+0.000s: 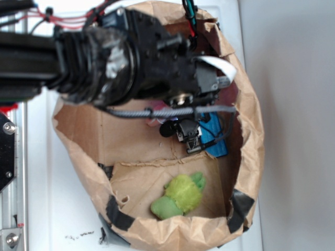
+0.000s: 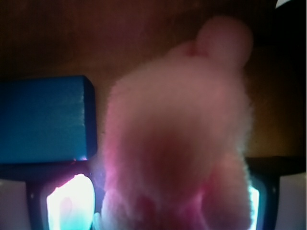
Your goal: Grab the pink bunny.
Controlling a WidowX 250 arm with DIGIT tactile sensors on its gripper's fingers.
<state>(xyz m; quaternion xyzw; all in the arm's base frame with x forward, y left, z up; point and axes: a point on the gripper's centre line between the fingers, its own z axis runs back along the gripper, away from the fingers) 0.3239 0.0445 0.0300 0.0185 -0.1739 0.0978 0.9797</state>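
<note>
The gripper [image 1: 191, 138] is down inside the paper bag [image 1: 251, 130], with the pink bunny [image 2: 177, 143] right between its fingers [image 2: 67, 206] — whether they are clenched on it I cannot tell. The grasp step is under way; next comes confirming the squeeze, then a straight lift clear of the blue block [image 2: 45, 120] beside it.

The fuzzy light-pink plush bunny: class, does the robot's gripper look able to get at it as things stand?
Probably yes. In the wrist view the fuzzy light-pink plush bunny fills the frame right at the gripper, nothing between them; the blue block sits aside. Whether the jaws have closed is unclear.
</note>
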